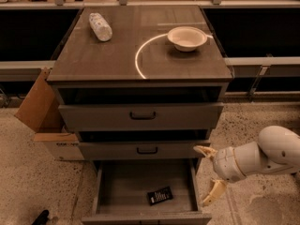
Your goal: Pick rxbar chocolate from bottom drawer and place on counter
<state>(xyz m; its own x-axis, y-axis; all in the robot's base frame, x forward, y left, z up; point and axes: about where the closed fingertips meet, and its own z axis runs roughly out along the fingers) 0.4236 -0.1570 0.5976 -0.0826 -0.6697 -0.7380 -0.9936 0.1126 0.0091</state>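
Observation:
The rxbar chocolate [160, 195] is a small flat black bar with pale lettering. It lies on the floor of the open bottom drawer [112, 182], near its front right. The counter [117, 55] is the wood-grain cabinet top with a white arc marking. My gripper [206, 175] hangs to the right of the bottom drawer, beside its right wall and level with the middle drawer front. Its two pale fingers [205, 150] are spread wide apart and hold nothing. The white arm [262, 157] reaches in from the right edge.
A white bowl [187, 38] and a white-wrapped roll [101, 26] sit on the counter. The top drawer [140, 116] and middle drawer [145, 150] are slightly pulled out. A cardboard box [42, 116] stands left of the cabinet. Dark shelving runs behind.

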